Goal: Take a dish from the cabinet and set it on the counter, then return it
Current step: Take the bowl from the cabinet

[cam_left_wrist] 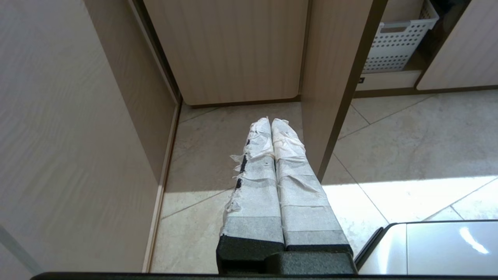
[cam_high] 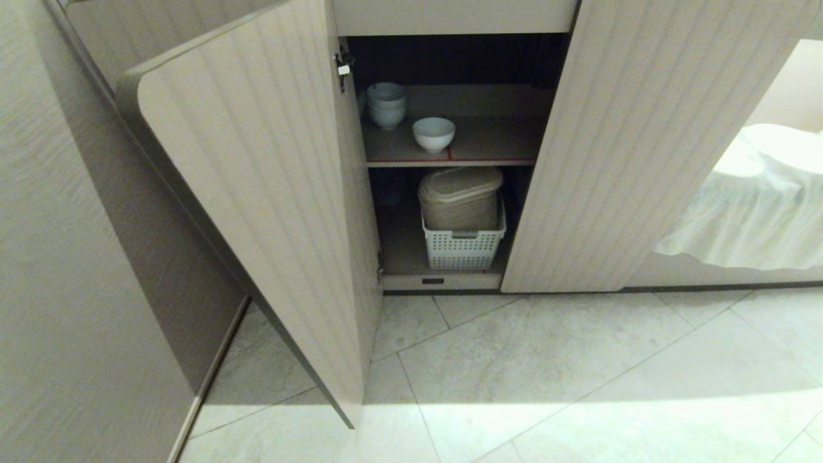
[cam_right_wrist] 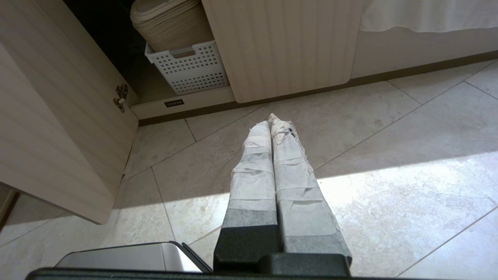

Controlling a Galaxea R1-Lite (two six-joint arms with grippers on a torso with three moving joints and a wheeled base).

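Pretty mixed lighting here. A hard band of sunlight hits the floor tiles (cam_high: 578,386) below the fingertips (cam_right_wrist: 268,128), everything nearer the cabinet (cam_high: 463,58) sits in soft shade, its inside goes dark. Glare on the shiny base panel (cam_left_wrist: 439,249). Slightly soft overall.

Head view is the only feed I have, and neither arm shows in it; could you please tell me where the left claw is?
Observer: The left claw hangs shut above the floor tiles, beside the edge of the open cabinet door.
Operator: Thank you. And the right one?
Observer: The right claw is shut too, over the floor in front of the white basket.
Operator: Does either hold the dish?
Observer: No; both are empty. The dish sits on the cabinet's upper shelf, as your view shows.
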